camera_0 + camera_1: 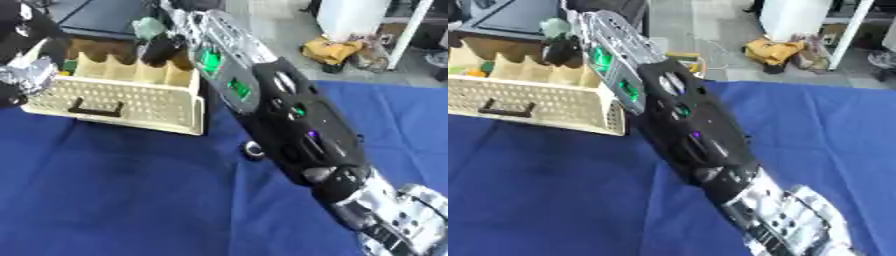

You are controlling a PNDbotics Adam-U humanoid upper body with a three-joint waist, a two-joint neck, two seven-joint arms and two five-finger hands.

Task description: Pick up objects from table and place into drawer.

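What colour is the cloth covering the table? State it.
Deep blue, plain with no pattern: the cloth shows best in the right eye view.

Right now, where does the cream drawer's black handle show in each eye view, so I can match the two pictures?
Left eye view: the black handle sits on the cream drawer's front, at middle left.
Right eye view: the black handle sits nearer the left edge, at about the same height.
Shared landmark: the yellow bag on the floor behind the blue tablecloth, upper right in both.
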